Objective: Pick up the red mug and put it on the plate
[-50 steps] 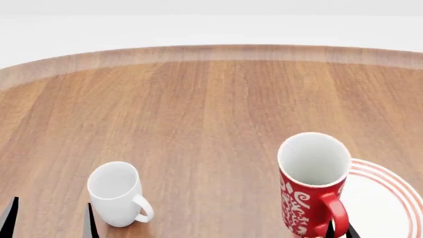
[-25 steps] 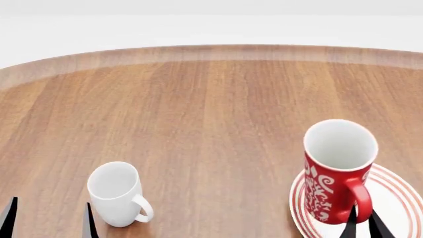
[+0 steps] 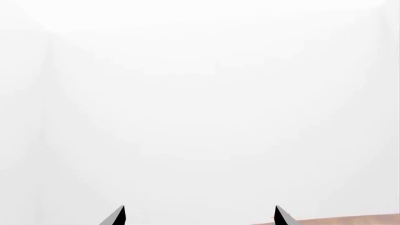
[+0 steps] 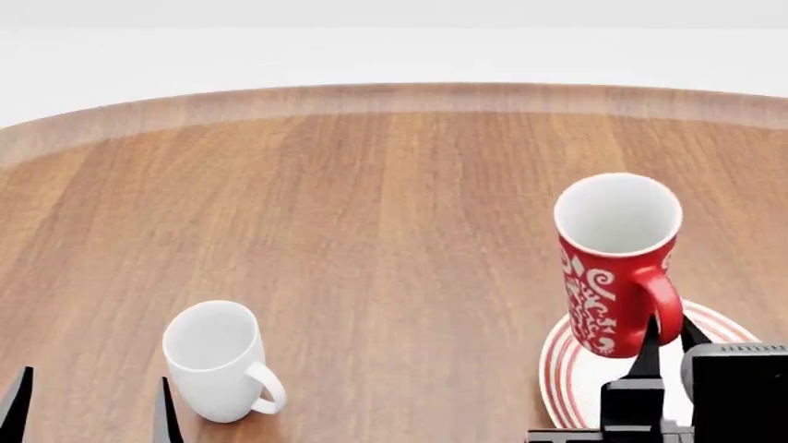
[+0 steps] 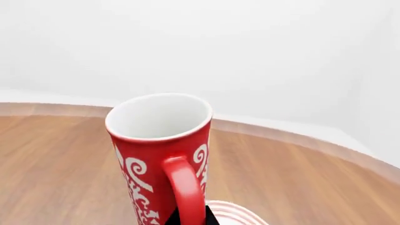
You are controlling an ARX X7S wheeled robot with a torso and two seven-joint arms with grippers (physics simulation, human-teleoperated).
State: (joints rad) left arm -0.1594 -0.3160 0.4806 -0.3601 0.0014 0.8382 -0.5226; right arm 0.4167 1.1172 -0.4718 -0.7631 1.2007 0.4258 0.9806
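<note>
The red mug (image 4: 617, 263) stands upright over the left part of the plate (image 4: 560, 369), its white inside open to the head camera and its handle turned toward the robot. From the head view its base sits above the plate's ringed rim, though whether the bottom touches the plate or hangs just above it cannot be told. The right gripper (image 4: 669, 338) is closed on the mug's handle: two black fingertips rise on either side of the lower end of the handle, with the dark body of the arm below them at the picture's lower right corner. The right wrist view agrees (it looks straight at the handle): the mug (image 5: 162, 154) fills the middle, the red handle runs down to a black finger at the bottom edge, and a sliver of the plate (image 5: 231, 213) with its red rings shows just beside the mug's foot. The table (image 4: 369, 212) is a wood-grained surface with a curved far edge against a white background. A white mug (image 4: 220, 360) stands upright well to the left of the red one, its handle pointing right and toward the robot. The left gripper (image 4: 89, 406) shows only as two black fingertips at the lower left, spread wide and holding nothing, just left of the white mug; the left wrist view shows the same two tips (image 3: 117, 216) far apart against white.
</note>
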